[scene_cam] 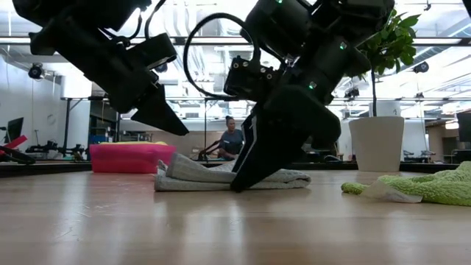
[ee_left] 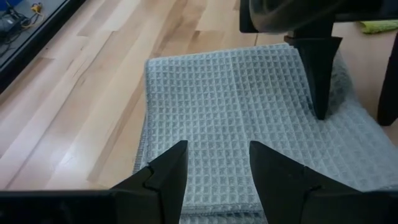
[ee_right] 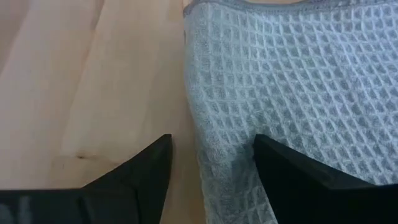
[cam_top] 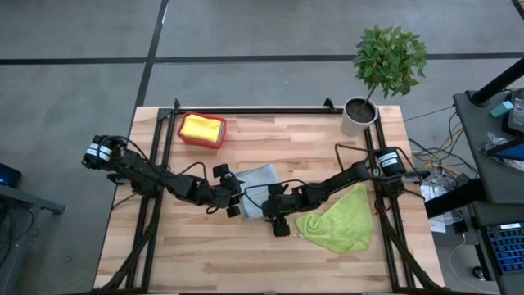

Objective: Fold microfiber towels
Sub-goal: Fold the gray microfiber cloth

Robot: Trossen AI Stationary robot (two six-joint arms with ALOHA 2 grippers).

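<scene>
At the centre of the high view lies the folded grey towel (cam_top: 260, 182), the left gripper (cam_top: 232, 199) just off its left edge and the right gripper (cam_top: 278, 220) at its lower right, both with fingers apart, empty. The lime towel (cam_top: 340, 220) sits lower right. The bin (cam_top: 199, 140), upper left, holds a yellow towel (cam_top: 202, 127).

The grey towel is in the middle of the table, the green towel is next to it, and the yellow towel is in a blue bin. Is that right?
Almost. The bin is pink-red, not blue; the high view shows it. The rest holds: the yellow towel lies in it, the grey towel is mid-table, and the green towel lies beside that.
</scene>
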